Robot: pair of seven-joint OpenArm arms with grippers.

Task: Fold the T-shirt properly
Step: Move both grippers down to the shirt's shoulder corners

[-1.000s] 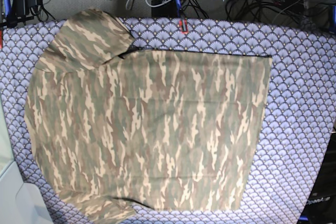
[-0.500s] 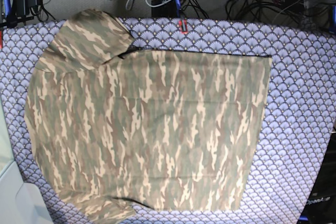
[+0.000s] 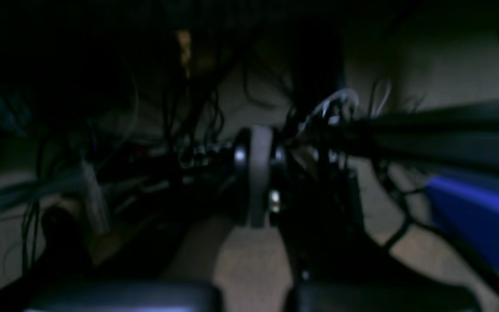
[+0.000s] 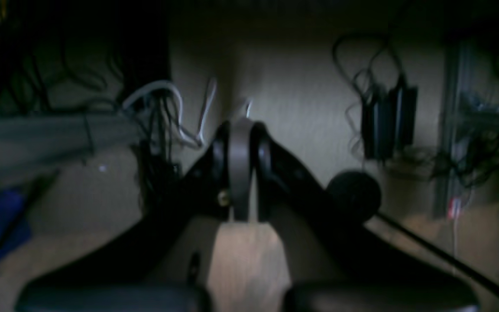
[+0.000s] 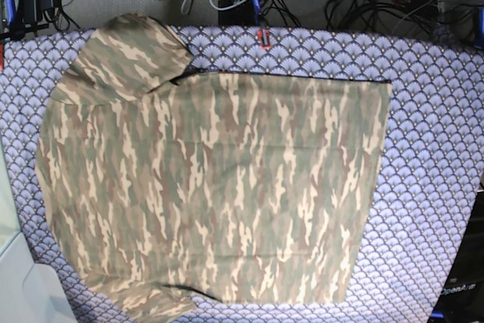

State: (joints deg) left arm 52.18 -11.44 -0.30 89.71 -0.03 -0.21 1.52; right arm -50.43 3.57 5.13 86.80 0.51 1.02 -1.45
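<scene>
Base view: the camouflage T-shirt (image 5: 227, 194) lies spread on the scallop-patterned table cloth (image 5: 431, 156), left of centre in my picture; its straight hem runs down the right side, one sleeve (image 5: 125, 58) extends at the upper left, and the other (image 5: 144, 298) reaches the bottom edge at the lower left; a dark inner edge shows along the top; both grippers are at the top edge of the view, beyond the cloth and well apart from the shirt.

Left wrist view: the scene is dark and blurred; I read the left gripper (image 3: 256, 216) as closed, its fingers together at centre with nothing visible between them; cables and a blue panel (image 3: 479, 225) occupy the background.

Right wrist view: lighting is equally low; the right gripper (image 4: 245, 212) is also closed and holds nothing that I can see; black boxes (image 4: 388, 121) and a round dark object (image 4: 354, 197) appear behind it, to the right.
</scene>
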